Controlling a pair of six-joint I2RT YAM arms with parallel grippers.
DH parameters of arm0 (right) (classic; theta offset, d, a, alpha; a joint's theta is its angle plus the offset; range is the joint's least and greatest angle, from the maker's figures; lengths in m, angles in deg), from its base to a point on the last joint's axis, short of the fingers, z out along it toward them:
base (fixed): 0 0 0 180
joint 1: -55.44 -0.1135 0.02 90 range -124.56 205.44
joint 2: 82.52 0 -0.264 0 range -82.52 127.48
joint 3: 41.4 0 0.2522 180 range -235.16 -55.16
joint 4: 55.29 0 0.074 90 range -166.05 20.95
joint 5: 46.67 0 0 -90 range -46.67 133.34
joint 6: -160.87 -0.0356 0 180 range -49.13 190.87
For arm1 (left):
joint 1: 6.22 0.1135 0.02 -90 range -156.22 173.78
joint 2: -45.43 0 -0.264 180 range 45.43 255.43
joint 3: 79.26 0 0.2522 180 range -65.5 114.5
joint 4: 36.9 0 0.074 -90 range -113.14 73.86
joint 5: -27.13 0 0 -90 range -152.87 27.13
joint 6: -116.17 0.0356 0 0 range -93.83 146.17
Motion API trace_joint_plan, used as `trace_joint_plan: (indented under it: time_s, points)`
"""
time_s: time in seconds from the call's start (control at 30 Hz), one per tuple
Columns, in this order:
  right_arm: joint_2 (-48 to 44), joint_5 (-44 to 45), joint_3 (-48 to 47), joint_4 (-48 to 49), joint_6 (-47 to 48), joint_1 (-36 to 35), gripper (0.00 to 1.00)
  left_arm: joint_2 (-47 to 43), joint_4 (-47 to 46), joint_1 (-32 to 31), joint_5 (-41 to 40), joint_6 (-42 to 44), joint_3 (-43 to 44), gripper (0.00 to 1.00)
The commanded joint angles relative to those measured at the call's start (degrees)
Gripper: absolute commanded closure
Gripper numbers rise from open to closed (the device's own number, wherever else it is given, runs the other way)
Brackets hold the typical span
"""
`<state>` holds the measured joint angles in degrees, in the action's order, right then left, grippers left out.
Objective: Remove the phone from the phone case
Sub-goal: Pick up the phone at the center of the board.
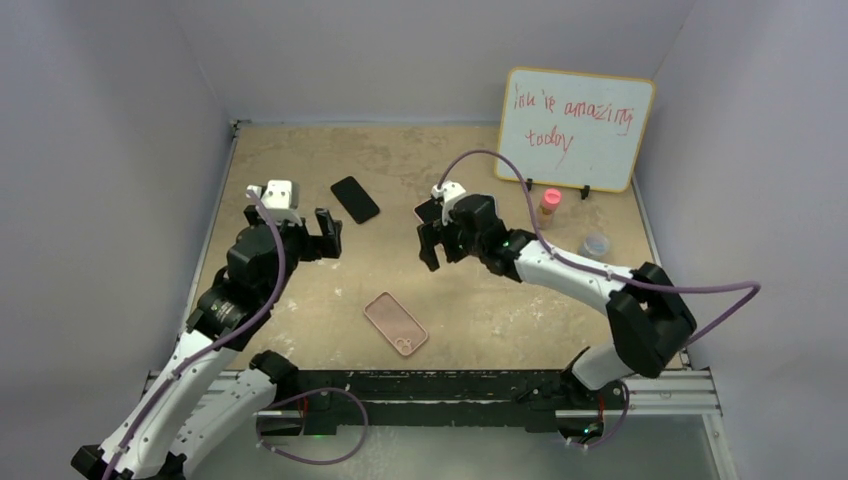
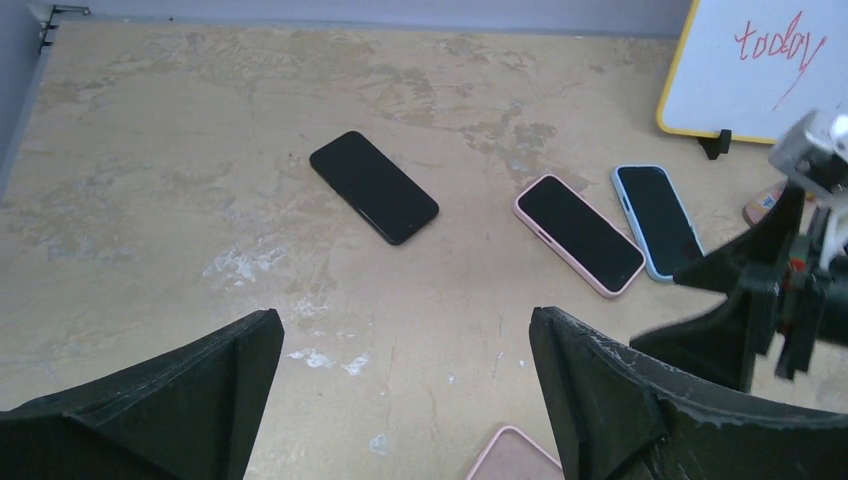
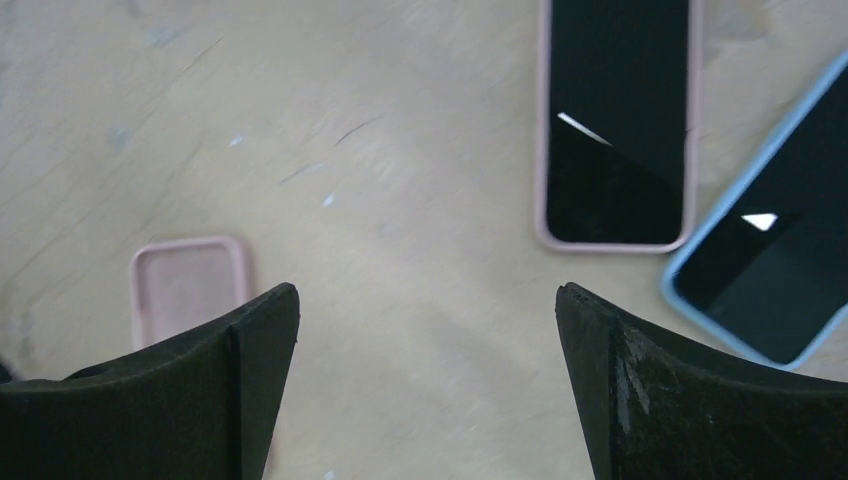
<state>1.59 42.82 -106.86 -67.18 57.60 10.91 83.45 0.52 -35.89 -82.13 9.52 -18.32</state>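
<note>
My left tool [image 2: 402, 320] and right tool [image 3: 428, 292] both spread wide, nothing held. Black phone in pink rubbery case [image 3: 617, 120] lies flat on tan desk [image 2: 150, 150] toward far edge, probably under my right tool.

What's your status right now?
Left gripper, right gripper open, empty. Pink-cased phone flat, case on. Blue-cased phone close beside it.
</note>
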Motion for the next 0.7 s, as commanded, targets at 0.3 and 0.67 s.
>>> trace_joint_plan:
  time_s: [0.3,0.67]
  points:
    - [22.8,-3.2,-25.6,-9.4,20.5,10.9,0.01,-2.1,-1.4,5.7,7.5,1.9,-1.4,0.00]
    - [32.9,-8.3,-36.5,-17.3,21.1,13.7,0.01,-2.7,-1.7,6.0,9.0,2.1,-1.7,0.01]
